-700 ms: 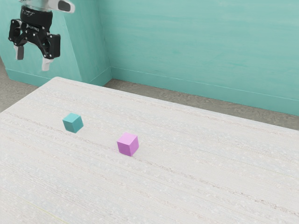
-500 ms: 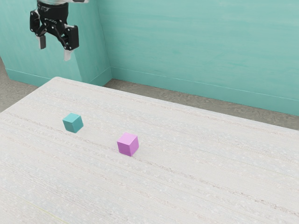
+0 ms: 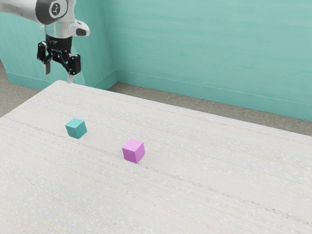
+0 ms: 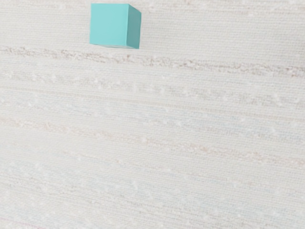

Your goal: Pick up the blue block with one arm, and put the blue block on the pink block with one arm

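Just one pale table. One arm coming in at the exterior view's upper left. One claw hanging high above the table, fingers spread wide apart, gripping nothing, touching nothing. One pink block mid-table. One blue block flat on the table, left of the pink one, not touching it, farther away than the claw.

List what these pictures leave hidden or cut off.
The arm: exterior view, cut off above the wrist by the top and left edges.
The table: exterior view, its near and right sides run past the frame.
The blue block and pink block: exterior view, far faces and undersides turned away.
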